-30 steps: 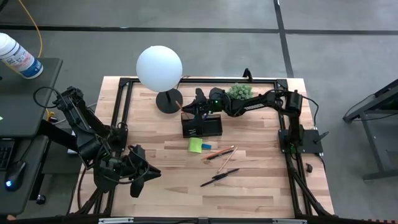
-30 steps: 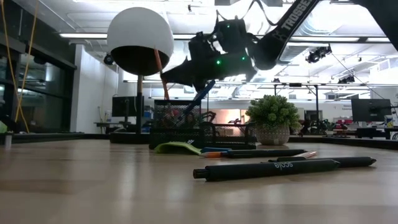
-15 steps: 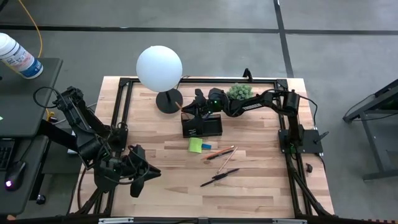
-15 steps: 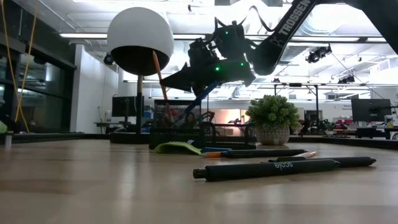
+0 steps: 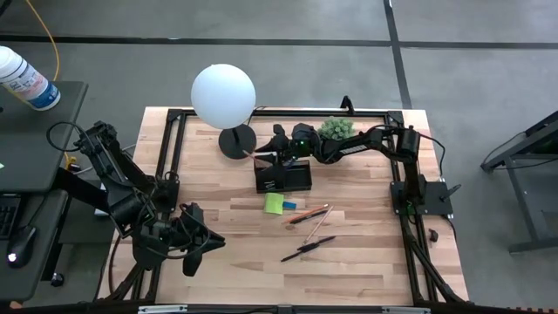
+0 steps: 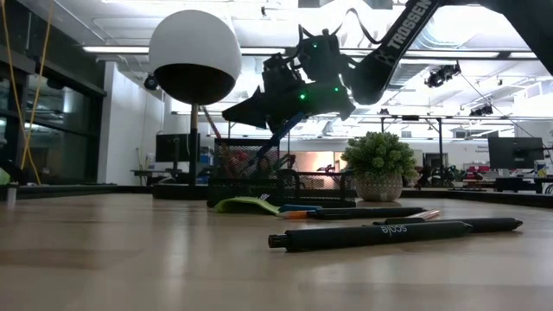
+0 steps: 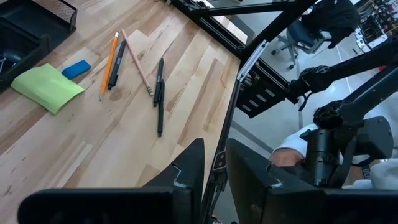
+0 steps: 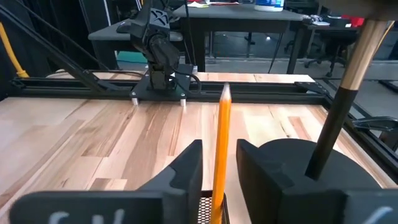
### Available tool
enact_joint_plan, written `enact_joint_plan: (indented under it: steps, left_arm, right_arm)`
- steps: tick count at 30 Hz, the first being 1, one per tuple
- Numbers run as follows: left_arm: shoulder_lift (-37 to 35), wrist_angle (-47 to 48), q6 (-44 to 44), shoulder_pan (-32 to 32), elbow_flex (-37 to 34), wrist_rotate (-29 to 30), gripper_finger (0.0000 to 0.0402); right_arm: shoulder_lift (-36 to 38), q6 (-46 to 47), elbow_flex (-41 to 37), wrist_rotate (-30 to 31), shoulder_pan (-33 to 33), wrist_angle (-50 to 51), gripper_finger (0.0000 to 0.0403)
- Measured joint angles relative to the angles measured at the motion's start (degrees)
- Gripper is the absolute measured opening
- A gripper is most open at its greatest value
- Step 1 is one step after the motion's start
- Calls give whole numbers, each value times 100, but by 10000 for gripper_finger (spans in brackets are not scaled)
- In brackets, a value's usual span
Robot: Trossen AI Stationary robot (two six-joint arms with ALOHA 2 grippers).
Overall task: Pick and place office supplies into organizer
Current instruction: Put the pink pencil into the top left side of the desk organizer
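Right pincer (image 5: 272,154) parted around orange pencil (image 8: 219,155) over organizer (image 5: 282,177). Risk judged: pencil tipping out (leaning). Left pincer (image 7: 214,169) narrow, empty.

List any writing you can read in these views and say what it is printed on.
"TROSSEN", partly cut off, on the right arm in the low view.
"epos", or close to it, on the nearest black pen; it is printed small.
The white bottle has a label too small to read.
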State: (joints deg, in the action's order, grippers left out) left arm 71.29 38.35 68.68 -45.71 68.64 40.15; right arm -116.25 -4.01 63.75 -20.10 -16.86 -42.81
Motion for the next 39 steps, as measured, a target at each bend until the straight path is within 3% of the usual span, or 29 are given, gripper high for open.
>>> enact_joint_plan:
  steps: [7,11,20,24,27,32,39]
  left_arm:
    - [0,55,3,-2,-1,-1,56]
    - [0,90,-66,-2,-2,-1,56]
    - [0,379,-484,-2,-2,14,56]
    - [0,459,-867,-2,-2,400,56]
    - [0,524,-1235,0,-2,726,56]
    - [0,751,-1769,0,-2,794,56]
    - [0,1253,-1789,0,-2,795,56]
  right_arm:
    - [22,317,158,-12,4,133,116]
    - [410,315,287,-40,52,709,118]
    - [1895,-158,406,42,452,3213,118]
    - [2433,109,411,313,807,4650,117]
    - [2809,564,409,810,1230,5751,117]
    - [3219,1776,408,1492,2025,7349,117]
    - [3304,4000,404,1747,2989,7785,117]
